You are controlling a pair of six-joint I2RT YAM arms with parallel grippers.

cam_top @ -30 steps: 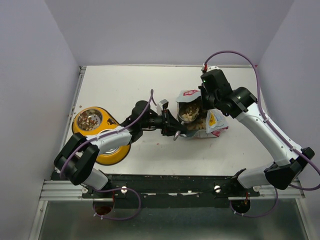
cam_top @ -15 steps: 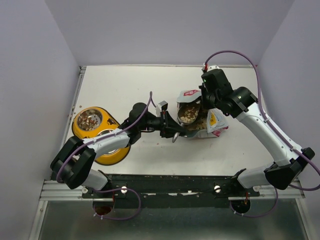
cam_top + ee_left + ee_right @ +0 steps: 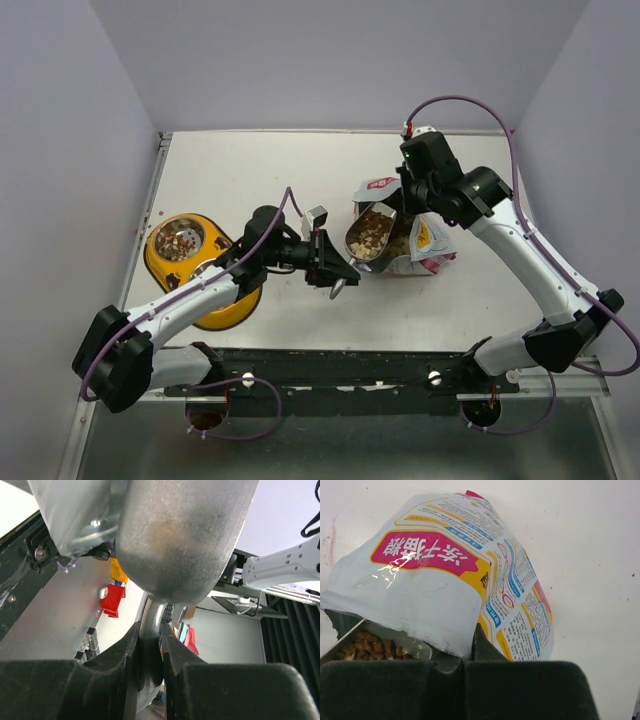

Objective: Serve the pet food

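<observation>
Scoop [image 3: 185,540] pulled back from bag [image 3: 425,245], pet food [image 3: 372,232] just beyond left gripper [image 3: 335,272] pinching handle [image 3: 149,630]

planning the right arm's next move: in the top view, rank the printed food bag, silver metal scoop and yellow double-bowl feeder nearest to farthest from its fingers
1. White printed food bag: pinched by the right fingers, right side.
2. Silver metal scoop: just left, at the bag's mouth.
3. Yellow double-bowl feeder: far left.
</observation>
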